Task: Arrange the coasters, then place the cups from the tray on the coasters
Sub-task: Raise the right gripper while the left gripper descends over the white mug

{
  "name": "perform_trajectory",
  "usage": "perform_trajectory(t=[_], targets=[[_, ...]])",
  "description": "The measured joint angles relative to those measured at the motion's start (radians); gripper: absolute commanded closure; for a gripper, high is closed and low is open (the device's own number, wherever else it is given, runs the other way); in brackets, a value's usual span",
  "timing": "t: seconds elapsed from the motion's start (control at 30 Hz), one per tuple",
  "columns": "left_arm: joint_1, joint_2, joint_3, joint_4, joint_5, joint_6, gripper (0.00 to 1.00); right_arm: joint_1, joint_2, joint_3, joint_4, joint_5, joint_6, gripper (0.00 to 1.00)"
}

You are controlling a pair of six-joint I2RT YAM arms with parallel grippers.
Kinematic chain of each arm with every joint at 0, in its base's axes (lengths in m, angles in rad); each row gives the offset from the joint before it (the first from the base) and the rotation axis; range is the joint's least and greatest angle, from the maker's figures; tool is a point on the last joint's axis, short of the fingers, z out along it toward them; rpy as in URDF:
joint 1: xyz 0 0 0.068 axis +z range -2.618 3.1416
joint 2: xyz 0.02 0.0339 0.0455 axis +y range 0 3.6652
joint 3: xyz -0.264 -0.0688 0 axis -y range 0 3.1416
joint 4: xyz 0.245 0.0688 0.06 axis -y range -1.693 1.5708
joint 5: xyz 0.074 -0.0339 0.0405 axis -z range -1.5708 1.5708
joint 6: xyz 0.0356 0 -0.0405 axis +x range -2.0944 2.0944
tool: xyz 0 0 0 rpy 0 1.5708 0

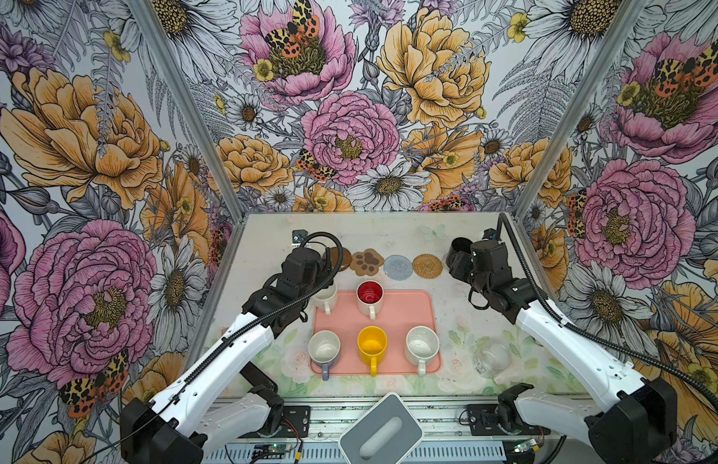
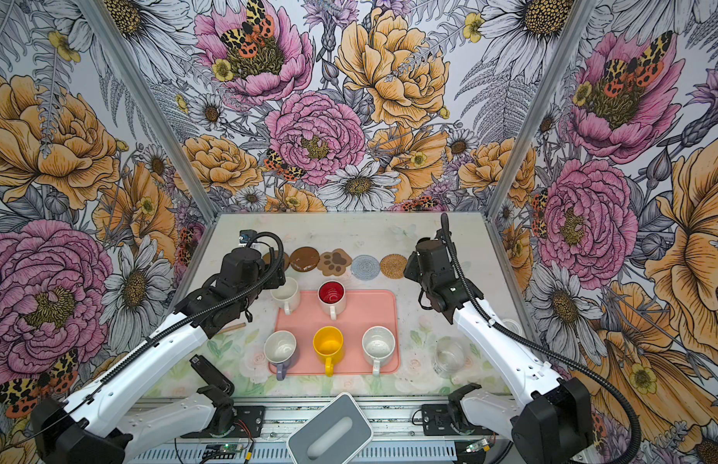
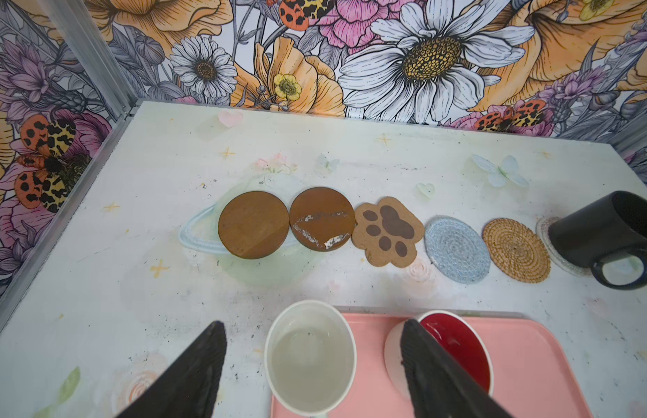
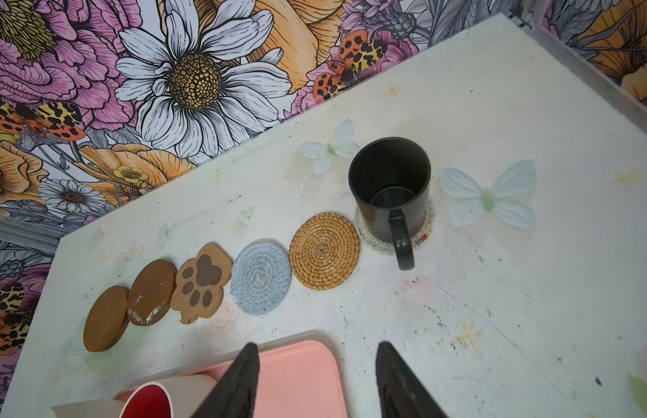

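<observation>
Left pincer (image 3: 313, 323) spread wide, one finger on either side of the plain white cup (image 3: 309, 358); I cannot tell whether either finger touches it. That cup stands at the far left corner of the tray (image 1: 393, 317). Right pincer (image 4: 318, 345) spread, nothing between its fingers. Tray is salmon-pink with a low rim and also carries the red-lined cup (image 1: 370, 297), lavender cup (image 1: 324, 349), yellow cup (image 1: 372, 345) and speckled cup (image 1: 422, 346). Beyond it six mats lie in a row: first brown disc (image 3: 254, 229), second brown disc (image 3: 322, 219), paw-print coaster (image 3: 387, 231), grey-blue round (image 3: 456, 249), tan woven round (image 3: 516, 250), and pale round (image 4: 372, 242) under the upright black cup (image 4: 389, 188). Second disc shows pale streaks; wear or glare, cannot tell. In a top view my left arm (image 1: 212, 361) covers the first disc and my right arm (image 1: 570, 341) hides much of the black cup. Tabletop (image 4: 496, 289) is white and scuffed, with faint flower and butterfly prints; the walls are papered in florals.
</observation>
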State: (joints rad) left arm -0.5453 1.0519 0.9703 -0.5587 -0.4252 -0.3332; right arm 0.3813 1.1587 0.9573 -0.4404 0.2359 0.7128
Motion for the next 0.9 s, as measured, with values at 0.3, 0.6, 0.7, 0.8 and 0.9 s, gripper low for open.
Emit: perform_trajectory(t=[0.3,0.6,0.7,0.8,0.9], targets=[[-0.033,0.021,-0.042,-0.153,0.009,-0.08,0.29,0.0,0.008,-0.02,0.065,-0.007,0.002,0.45],[-0.034,0.097,-0.082,-0.204,0.046,-0.162,0.33,0.0,0.038,-0.034,0.1,-0.028,0.002,0.45],[-0.034,0.126,-0.082,-0.205,0.057,-0.178,0.33,0.0,0.042,-0.037,0.113,-0.031,0.002,0.45],[-0.034,0.148,-0.082,-0.204,0.063,-0.194,0.34,0.0,0.042,-0.039,0.122,-0.031,0.002,0.45],[-0.034,0.156,-0.084,-0.203,0.079,-0.204,0.35,0.0,0.045,-0.039,0.132,-0.031,0.002,0.44]])
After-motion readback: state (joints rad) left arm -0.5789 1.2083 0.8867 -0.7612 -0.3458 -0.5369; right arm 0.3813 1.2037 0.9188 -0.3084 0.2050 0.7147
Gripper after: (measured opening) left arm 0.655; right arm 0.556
